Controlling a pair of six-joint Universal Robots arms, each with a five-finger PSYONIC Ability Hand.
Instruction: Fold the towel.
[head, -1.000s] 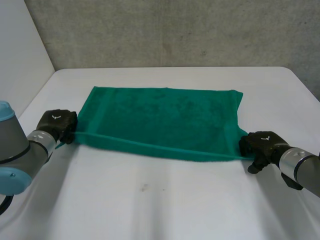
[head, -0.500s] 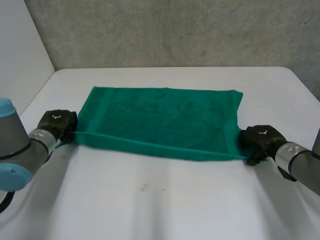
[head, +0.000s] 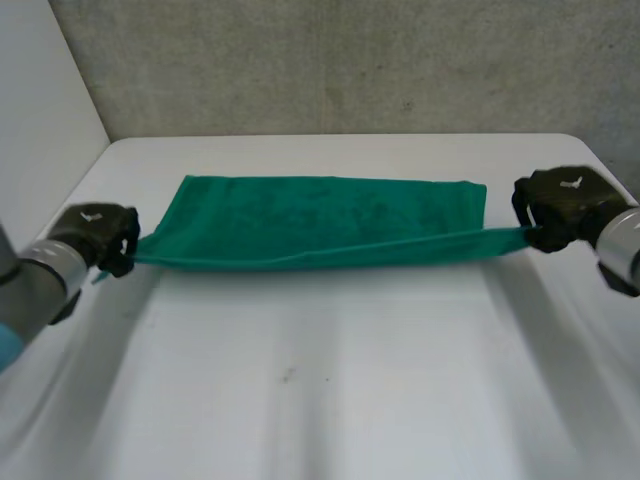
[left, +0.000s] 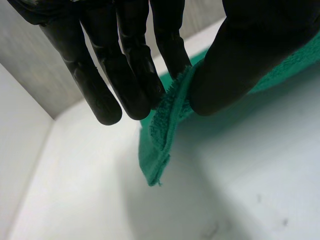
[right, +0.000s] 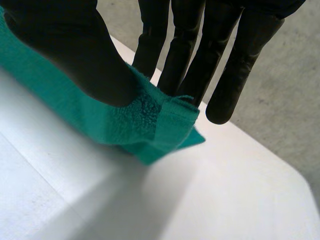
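We hold the towel by its two near corners: left hand and right hand each pinch cloth between thumb and fingers, above the table, so the near edge stretches taut. Its far half lies flat, awaiting the fold.

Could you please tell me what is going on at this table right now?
The robot is partway through folding a green terry towel on the white table. Its left hand pinches one near corner between thumb and fingers, and its right hand pinches the other. The near edge is held up off the table, stretched taut between the two hands, while the far part lies flat. The raised edge has not yet met the far edge.
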